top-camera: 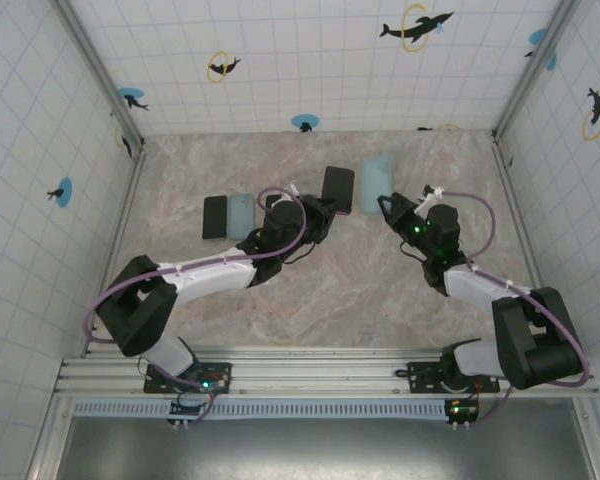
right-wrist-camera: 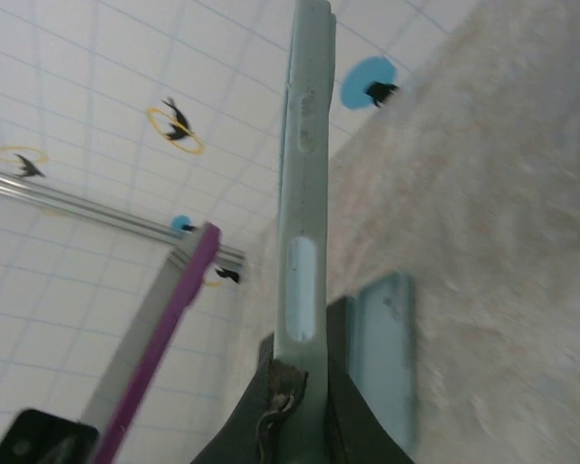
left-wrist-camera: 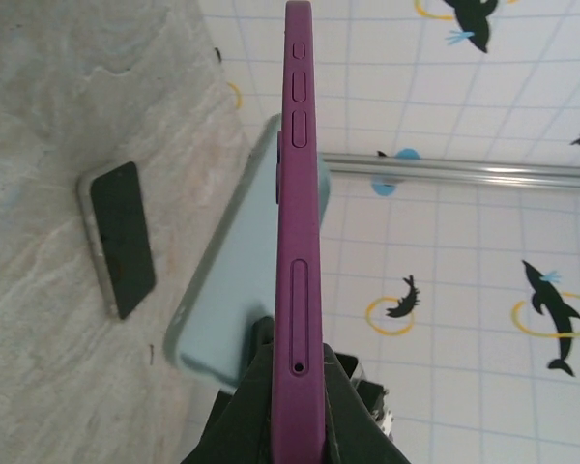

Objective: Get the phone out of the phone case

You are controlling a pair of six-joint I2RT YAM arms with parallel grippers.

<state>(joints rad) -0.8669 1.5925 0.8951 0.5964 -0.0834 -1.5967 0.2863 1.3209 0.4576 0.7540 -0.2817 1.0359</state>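
Observation:
A phone with a dark screen sits in a purple phone case (top-camera: 338, 189), lifted above the table. My left gripper (top-camera: 325, 208) is shut on its lower end. In the left wrist view the purple case (left-wrist-camera: 300, 193) stands edge-on between my fingers (left-wrist-camera: 298, 387), button cut-outs facing me. My right gripper (top-camera: 390, 207) is shut on a pale blue-green case (top-camera: 376, 178), just right of the purple one. In the right wrist view the pale case (right-wrist-camera: 304, 174) rises edge-on from my gripper (right-wrist-camera: 300, 387), with the purple case (right-wrist-camera: 164, 319) to its left. Whether the pale case holds anything I cannot tell.
A bare black phone (top-camera: 214, 216) and a light blue case (top-camera: 242, 212) lie side by side on the marble table, left of my left gripper; neither appears in the left wrist view (left-wrist-camera: 123, 237) (left-wrist-camera: 227, 290). The light blue case lies well to the left of my right fingers. Tiled walls enclose the table.

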